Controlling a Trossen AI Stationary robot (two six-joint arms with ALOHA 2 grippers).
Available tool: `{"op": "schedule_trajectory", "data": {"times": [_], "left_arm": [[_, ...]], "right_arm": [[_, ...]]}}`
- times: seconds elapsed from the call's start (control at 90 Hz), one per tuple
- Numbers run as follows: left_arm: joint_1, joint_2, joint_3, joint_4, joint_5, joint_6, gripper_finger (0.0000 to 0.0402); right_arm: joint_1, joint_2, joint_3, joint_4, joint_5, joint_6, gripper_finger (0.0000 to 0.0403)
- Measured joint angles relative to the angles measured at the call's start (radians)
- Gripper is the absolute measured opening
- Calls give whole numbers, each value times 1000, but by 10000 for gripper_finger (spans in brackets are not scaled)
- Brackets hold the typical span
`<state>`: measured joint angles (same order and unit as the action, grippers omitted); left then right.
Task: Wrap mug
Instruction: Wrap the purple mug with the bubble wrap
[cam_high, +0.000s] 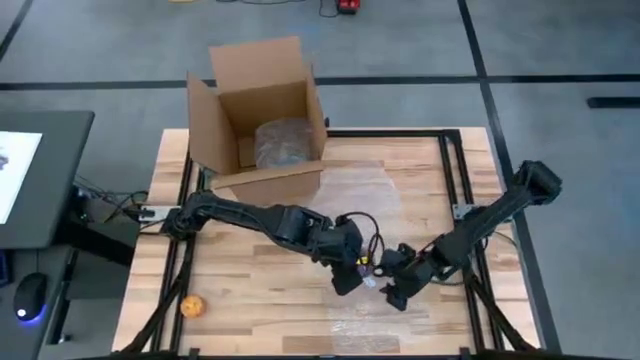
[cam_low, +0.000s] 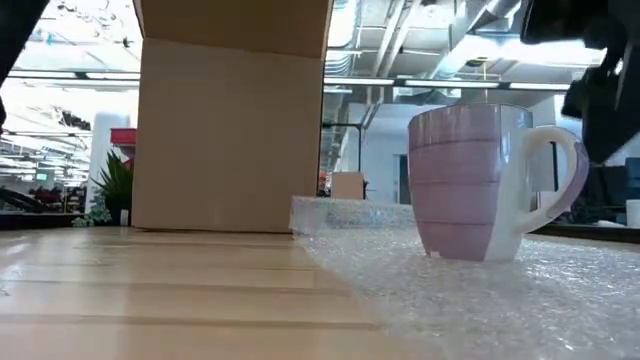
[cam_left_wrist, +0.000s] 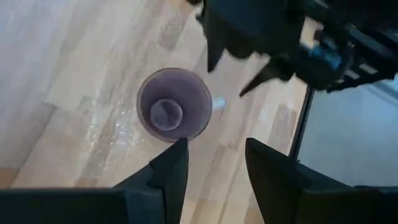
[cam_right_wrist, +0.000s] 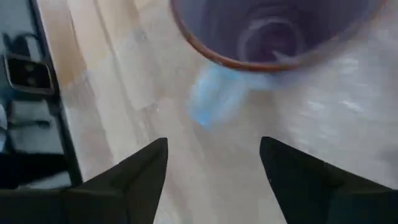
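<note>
A purple-and-white mug (cam_low: 470, 180) stands upright on its base on a sheet of bubble wrap (cam_low: 480, 300), near the table's front middle. Its handle (cam_low: 560, 180) sticks out sideways. From above, in the left wrist view, the mug (cam_left_wrist: 174, 104) shows its open mouth. My left gripper (cam_high: 347, 282) hovers open just left of it, its fingers (cam_left_wrist: 174, 168) clear of the rim. My right gripper (cam_high: 395, 295) hovers open on the mug's right, on the handle (cam_right_wrist: 211, 99) side, touching nothing.
An open cardboard box (cam_high: 265, 120) stands at the table's far left with a bubble-wrapped bundle (cam_high: 285, 142) inside. The bubble wrap sheet (cam_high: 385, 200) runs from the box toward the near edge. An orange ball (cam_high: 193, 306) lies at the near left. A black frame borders the table.
</note>
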<state>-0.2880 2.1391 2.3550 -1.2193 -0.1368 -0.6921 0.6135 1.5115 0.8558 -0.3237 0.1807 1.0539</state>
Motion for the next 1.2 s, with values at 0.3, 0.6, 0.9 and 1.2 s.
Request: {"op": "schedule_trajectory", "data": {"times": [0.3, 0.6, 0.9, 1.2], "left_arm": [[-46, 0, 0, -31, 4, 28, 139], [-126, 0, 0, -52, -21, 51, 139], [-200, 0, 0, -93, -51, 22, 139], [-316, 0, -13, -179, -186, -51, 139]], "right_arm": [[1, 160, 87, -17, 59, 204, 211], [-9, 174, 171, -197, 107, 279, 75], [-27, 152, 171, -211, 89, 285, 38], [-28, 84, 231, -506, 84, 291, 38]]}}
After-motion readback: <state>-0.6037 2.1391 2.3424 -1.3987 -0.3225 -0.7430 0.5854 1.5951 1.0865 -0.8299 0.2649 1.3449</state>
